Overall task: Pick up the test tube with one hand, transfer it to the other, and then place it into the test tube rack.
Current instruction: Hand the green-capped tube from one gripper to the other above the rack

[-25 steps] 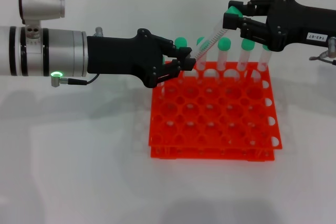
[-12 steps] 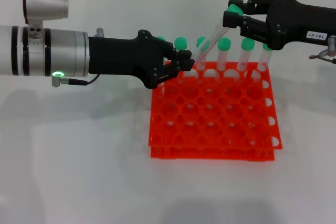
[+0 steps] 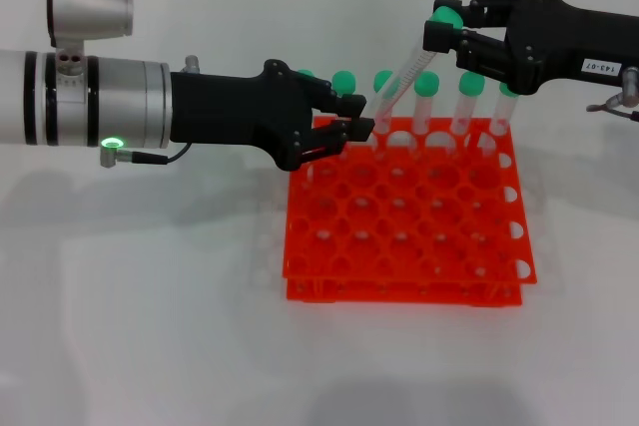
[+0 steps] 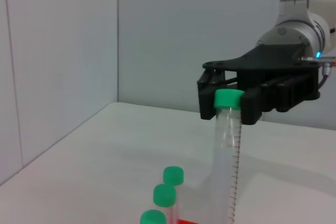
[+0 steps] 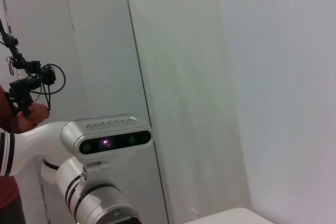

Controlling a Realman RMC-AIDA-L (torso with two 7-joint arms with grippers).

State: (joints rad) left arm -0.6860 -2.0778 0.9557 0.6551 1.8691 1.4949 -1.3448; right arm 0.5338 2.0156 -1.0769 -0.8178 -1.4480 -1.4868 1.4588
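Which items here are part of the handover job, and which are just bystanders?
In use: test tube, right gripper shut on its cap end, left gripper at its lower end, rack.

Bystanders: other capped tubes in the rack's back row, table.

Green-capped clear test tube (image 3: pixel 403 79) tilted above orange-red test tube rack (image 3: pixel 409 216).

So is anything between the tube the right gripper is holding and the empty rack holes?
Nothing visible blocks the open holes of the test tube rack. The test tube hangs tilted from the right gripper, its lower end at the left gripper, beside the standing back-row tubes.
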